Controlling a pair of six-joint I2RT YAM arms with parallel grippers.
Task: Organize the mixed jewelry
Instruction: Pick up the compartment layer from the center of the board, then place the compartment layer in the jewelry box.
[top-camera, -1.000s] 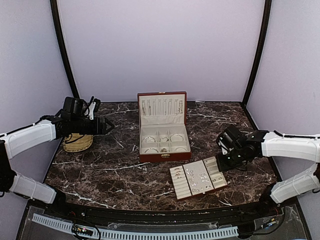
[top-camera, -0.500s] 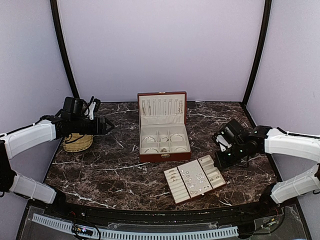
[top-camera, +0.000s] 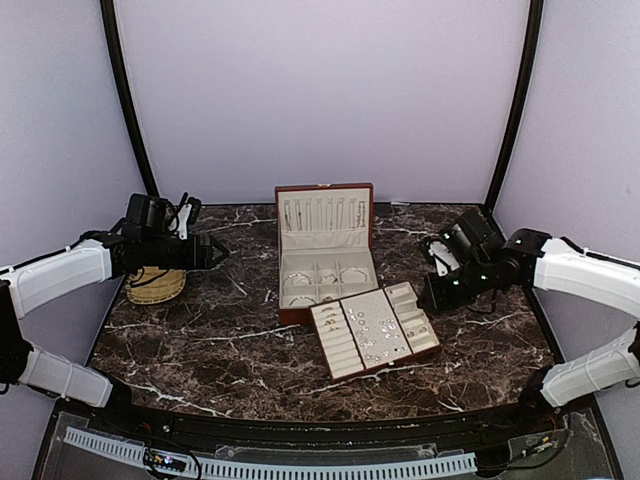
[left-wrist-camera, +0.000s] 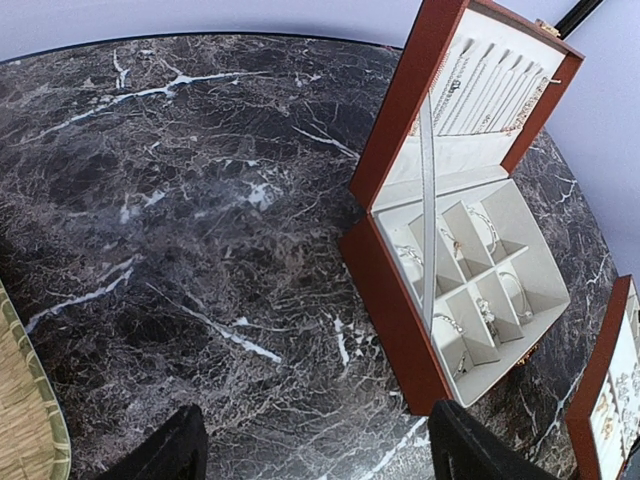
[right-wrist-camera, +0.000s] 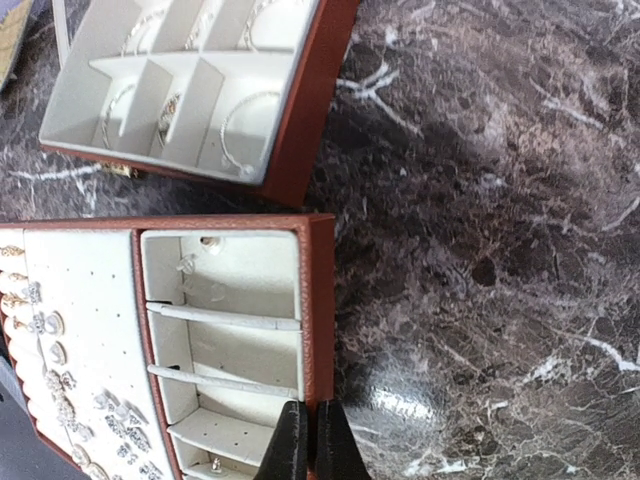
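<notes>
The mixed jewelry (top-camera: 384, 336), several tiny silvery pieces, lies on the cream slotted tray (top-camera: 345, 350), just in front of the open red-brown wooden box (top-camera: 326, 195). More pieces sit in the box compartments (left-wrist-camera: 487, 312). My right gripper (top-camera: 431, 299) is shut on the tray's red-brown right rim (right-wrist-camera: 320, 300); the jaws pinch the wall (right-wrist-camera: 310, 447). Earring bits (right-wrist-camera: 60, 382) show on the tray's left part. My left gripper (top-camera: 214, 250) is open and empty, hovering above the marble left of the box (left-wrist-camera: 315, 462).
A woven basket (top-camera: 155, 286) stands at the far left under the left arm; its rim shows in the left wrist view (left-wrist-camera: 30, 420). The box lid (left-wrist-camera: 480, 80) stands upright. The marble table (top-camera: 220, 350) has a raised front edge.
My right gripper has lifted the tray and carried it left and away from me, toward the box's front. The left arm has not moved.
</notes>
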